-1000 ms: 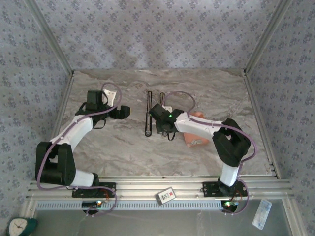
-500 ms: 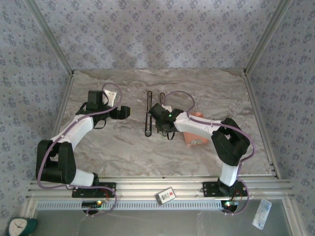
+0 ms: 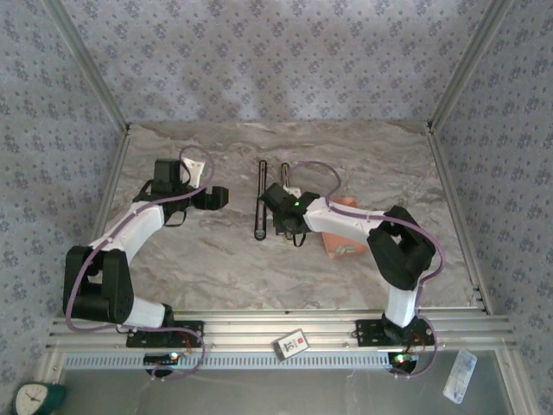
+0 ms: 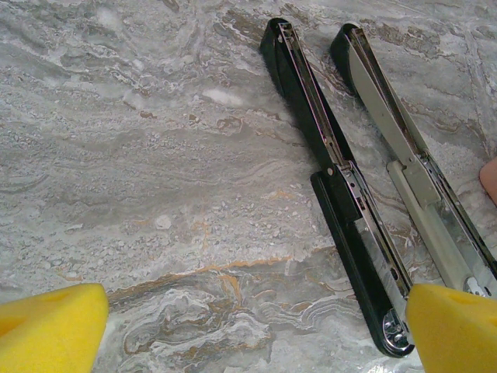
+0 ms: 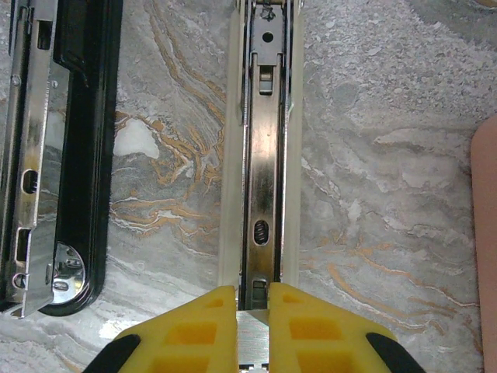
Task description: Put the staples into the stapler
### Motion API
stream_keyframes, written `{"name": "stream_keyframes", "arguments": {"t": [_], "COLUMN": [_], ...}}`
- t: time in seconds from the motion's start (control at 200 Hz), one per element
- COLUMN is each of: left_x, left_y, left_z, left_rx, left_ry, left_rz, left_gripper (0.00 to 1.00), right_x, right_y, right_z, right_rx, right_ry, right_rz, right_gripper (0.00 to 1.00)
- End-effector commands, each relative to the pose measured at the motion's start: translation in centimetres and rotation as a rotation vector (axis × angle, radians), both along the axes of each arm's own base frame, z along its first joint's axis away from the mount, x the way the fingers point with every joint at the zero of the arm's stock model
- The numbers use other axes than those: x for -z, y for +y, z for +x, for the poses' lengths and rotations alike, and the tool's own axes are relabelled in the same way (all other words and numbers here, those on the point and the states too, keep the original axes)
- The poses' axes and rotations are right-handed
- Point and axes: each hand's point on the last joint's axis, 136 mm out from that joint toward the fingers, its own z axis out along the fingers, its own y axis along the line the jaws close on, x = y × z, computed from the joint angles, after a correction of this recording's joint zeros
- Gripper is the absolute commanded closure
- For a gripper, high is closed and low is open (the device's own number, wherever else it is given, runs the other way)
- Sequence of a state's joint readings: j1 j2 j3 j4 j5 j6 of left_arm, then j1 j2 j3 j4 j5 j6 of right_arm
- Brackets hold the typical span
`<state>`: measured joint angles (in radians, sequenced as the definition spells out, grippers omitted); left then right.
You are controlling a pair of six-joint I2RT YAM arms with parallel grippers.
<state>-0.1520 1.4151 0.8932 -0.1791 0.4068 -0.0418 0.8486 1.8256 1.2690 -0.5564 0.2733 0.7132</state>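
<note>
Two long staplers, one black and one cream, lie opened flat on the marble table, side by side. In the right wrist view the black one (image 5: 78,148) is on the left and the cream one's metal magazine channel (image 5: 268,155) runs down the middle. My right gripper (image 5: 253,291) hangs over the near end of that channel, shut on a thin silvery strip of staples (image 5: 251,332) in line with it. My left gripper (image 4: 256,334) is open and empty, well above the table just left of the black stapler.
A salmon-coloured block (image 3: 344,232) lies on the table just right of the right gripper (image 3: 282,223), under the right forearm, and shows at the edge of the right wrist view (image 5: 486,233). The left gripper (image 3: 216,197) sits a short way left of the staplers.
The right arm's elbow has crept slightly left. Both grippers and the staplers stay where they were.
</note>
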Motion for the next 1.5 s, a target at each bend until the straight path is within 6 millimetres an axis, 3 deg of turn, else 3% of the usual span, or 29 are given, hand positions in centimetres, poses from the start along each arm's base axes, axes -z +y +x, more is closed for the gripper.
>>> {"name": "stream_keyframes", "arguments": {"t": [0.0,0.685,1.494], "left_x": [0.0,-0.2,-0.2], "left_y": [-0.4,-0.5,-0.6], "left_z": [0.1,0.1,0.1], "left_rx": [0.020,0.020,0.023], "left_ry": [-0.011,-0.017,-0.018], "left_rz": [-0.007,-0.012,-0.014], "left_gripper": [0.02,0.02,0.02], "right_x": [-0.2,-3.2,-0.6], "right_y": [-0.3,-0.4,-0.5], "right_z": [0.2,1.0,0.2], "right_rx": [0.002,-0.001,-0.009], "right_ry": [-0.002,-0.090,-0.016], "right_rz": [-0.024,0.009,-0.028], "right_gripper": [0.87,0.87,0.88]}}
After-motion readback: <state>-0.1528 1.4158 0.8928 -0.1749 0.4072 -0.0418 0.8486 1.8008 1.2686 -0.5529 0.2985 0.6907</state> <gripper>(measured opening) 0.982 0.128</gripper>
